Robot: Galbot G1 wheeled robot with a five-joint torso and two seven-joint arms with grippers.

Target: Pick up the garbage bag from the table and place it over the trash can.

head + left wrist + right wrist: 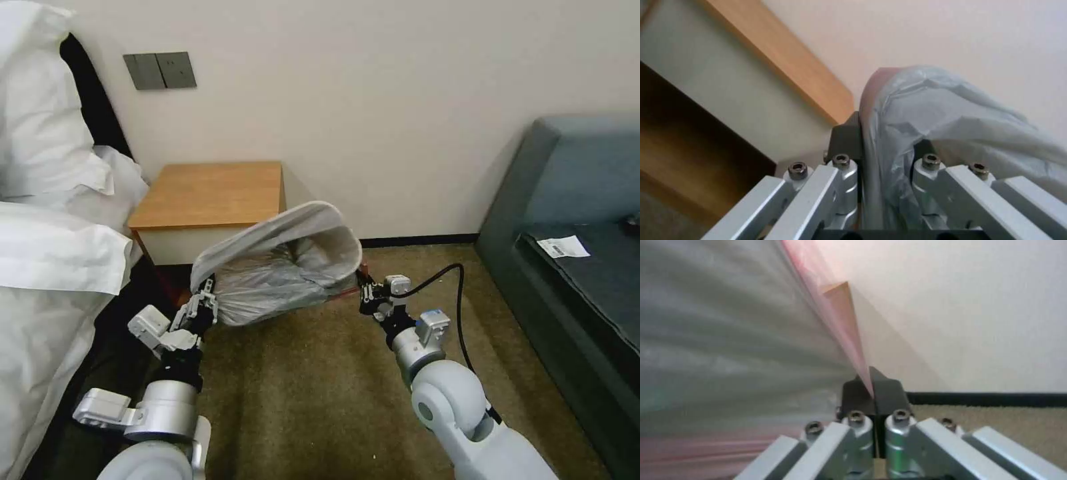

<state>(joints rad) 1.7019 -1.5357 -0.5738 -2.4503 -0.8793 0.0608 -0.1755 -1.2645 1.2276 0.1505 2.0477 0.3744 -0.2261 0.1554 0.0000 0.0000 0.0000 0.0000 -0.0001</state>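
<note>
You've got the garbage bag (280, 273) over the trash can, which your left hand holds up by the rim, mouth open and tilted toward the wall, hanging in the air just in front of the desk (207, 197) and above the carpet. The left hand (203, 303) is closed on the can's rim through the bag at its lower left; in the left wrist view the plastic (925, 113) runs straight down between the pads. The right hand (367, 293) is clamped on the bag's pinkish-red edge at the opposite side, and the right wrist view shows that thin edge (849, 340) caught right at the fingertips, so that grip looks the more fragile of the two.

If I were you I'd keep the left hand steady on the can, and avoid pulling too hard with the right, since the film could slip out of the right side or tear. I can't make out the trash can clearly from here; it's mostly hidden under the bag. The opening is already over the rim, so bring the bag's edge down the outside.
</note>
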